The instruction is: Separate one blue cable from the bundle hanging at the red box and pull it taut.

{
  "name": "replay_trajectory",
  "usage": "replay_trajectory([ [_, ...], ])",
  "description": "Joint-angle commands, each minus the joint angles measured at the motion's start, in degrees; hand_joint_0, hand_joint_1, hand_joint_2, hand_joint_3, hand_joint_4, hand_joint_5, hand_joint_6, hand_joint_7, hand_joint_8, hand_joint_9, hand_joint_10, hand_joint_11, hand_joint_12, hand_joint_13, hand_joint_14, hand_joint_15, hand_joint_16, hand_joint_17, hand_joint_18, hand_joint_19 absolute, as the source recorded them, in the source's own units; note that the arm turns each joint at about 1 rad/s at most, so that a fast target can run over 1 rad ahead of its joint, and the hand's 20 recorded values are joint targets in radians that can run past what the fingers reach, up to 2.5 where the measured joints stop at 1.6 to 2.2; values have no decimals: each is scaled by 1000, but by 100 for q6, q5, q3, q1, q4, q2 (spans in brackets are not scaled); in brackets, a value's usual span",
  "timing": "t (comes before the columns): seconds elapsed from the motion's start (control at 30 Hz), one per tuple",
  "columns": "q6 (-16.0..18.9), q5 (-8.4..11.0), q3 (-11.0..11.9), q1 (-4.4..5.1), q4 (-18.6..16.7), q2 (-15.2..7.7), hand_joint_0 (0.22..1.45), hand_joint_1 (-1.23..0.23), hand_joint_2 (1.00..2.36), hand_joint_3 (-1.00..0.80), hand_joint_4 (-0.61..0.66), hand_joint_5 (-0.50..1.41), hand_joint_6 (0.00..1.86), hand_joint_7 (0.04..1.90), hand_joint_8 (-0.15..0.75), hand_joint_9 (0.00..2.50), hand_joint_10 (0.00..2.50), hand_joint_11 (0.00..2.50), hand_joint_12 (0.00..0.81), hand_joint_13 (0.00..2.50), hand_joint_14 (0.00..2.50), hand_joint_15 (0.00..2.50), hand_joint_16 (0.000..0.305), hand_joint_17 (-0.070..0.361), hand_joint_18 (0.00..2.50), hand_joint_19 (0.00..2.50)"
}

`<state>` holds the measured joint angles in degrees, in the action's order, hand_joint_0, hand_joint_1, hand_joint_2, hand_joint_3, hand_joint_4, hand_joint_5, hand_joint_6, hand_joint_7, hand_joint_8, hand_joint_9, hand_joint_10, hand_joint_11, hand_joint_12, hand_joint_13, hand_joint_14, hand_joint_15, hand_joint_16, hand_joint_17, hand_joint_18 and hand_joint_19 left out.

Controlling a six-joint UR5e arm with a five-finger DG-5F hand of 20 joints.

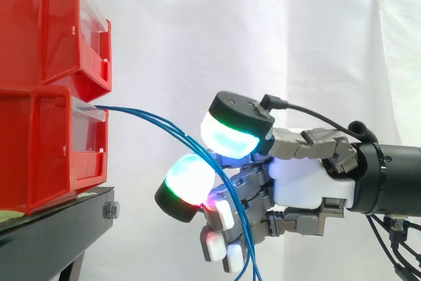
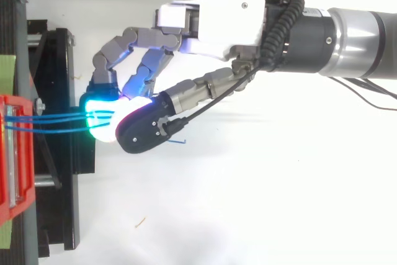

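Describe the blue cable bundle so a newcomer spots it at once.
At the left of the side view, two red plastic bins sit stacked on a black stand. From the lower bin's front, thin blue cables arc rightward, run through the hand's curled fingers and hang down. They are the scene's only slim blue strands, side by side.
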<state>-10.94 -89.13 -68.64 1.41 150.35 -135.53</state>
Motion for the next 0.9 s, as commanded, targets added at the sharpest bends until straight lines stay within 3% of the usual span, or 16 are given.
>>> replay_trajectory([
  [0.0, -5, 1, 0, 8, -6, 0, 596, -672, 1012, -180, 133, -165, 896, 1017, 369, 997, 17, 861, 405, 983, 19, 527, 54, 122, 918, 638],
  [0.23, -5, 1, 0, 17, -15, 0, 623, -755, 1016, -91, 35, -177, 927, 1073, 361, 996, 19, 962, 396, 972, 19, 548, 52, 117, 914, 651],
  [0.57, 21, 1, 114, 0, 20, 9, 630, -775, 1017, -108, 27, -183, 933, 1089, 352, 996, 20, 978, 390, 972, 21, 562, 51, 116, 915, 664],
  [0.87, -216, 10, 114, 44, 530, 255, 666, -802, 1015, -214, -10, -195, 931, 1090, 336, 1021, 22, 1099, 375, 967, 21, 579, 48, 108, 899, 684],
])
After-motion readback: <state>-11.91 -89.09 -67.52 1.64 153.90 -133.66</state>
